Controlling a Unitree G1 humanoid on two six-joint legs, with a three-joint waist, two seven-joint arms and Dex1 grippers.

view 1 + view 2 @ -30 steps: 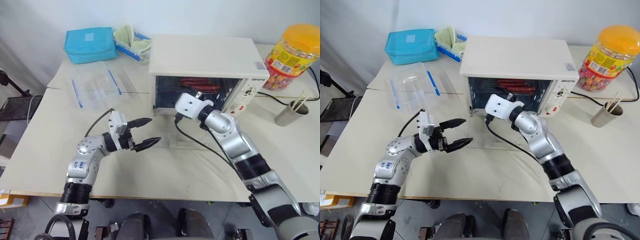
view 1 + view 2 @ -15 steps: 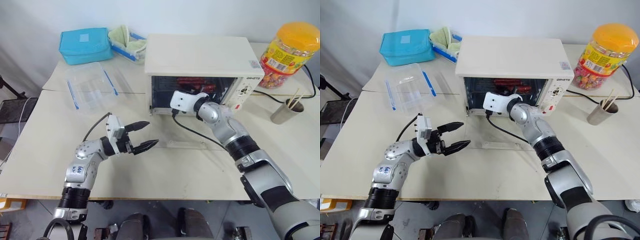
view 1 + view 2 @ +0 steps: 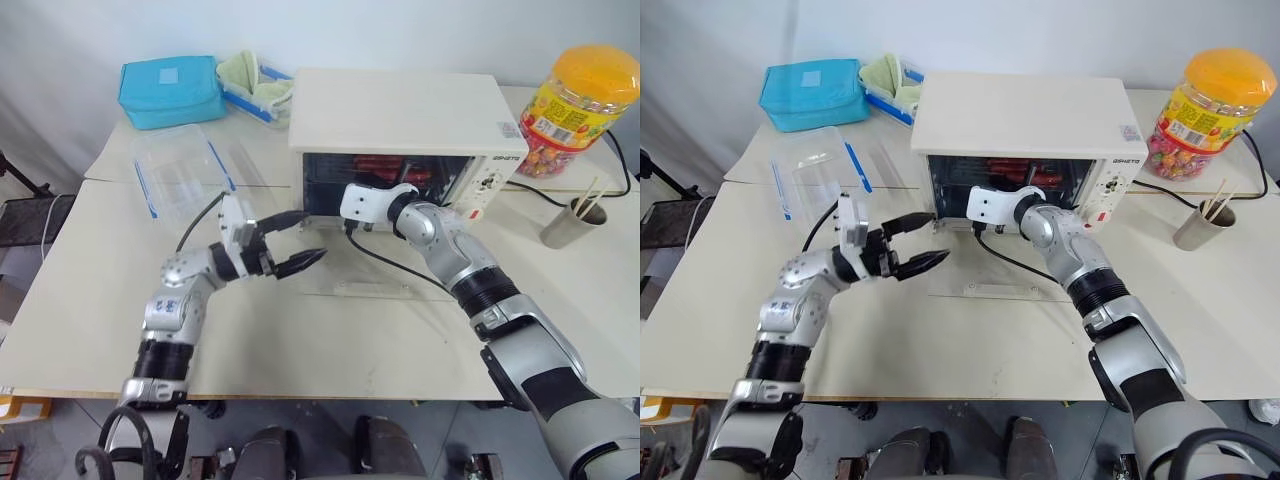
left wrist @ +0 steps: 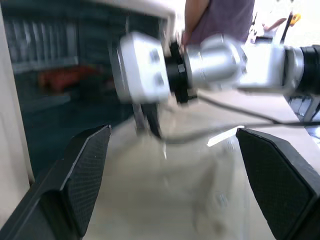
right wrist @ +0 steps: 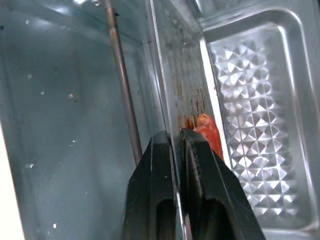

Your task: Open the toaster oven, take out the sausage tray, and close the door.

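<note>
Right gripper [image 5: 175, 145] is reaching into the mouth of the white boxy toaster oven [image 3: 405, 110], and its two black fingers [image 5: 152, 200] are squeezing together on the thin front edge of the shiny metal sausage tray [image 5: 250, 110]. That tray is sitting inside the oven, low down, with a bumpy diamond pattern on the oven's inner wall. One red sausage end [image 5: 209, 132] is poking out right beside the fingers. From the head camera, red sausages [image 3: 395, 165] are showing deep in the dark inside.

The clear glass door [image 3: 355, 272] is lying flat open on the beige table [image 3: 330, 350] in front of the oven, under the right arm. A black cable [image 3: 385, 262] is hanging over it.

Left gripper [image 3: 290, 243] is floating just above the table at the left edge of the open door, with its black pointed fingers [image 4: 85, 170] spread wide and nothing between them. It is pointing toward the oven's left front corner.

Off to the left, a clear plastic box with blue clips [image 3: 185, 175] is sitting well apart from the oven. The table in front of the door is bare, giving open room toward the robot.
</note>
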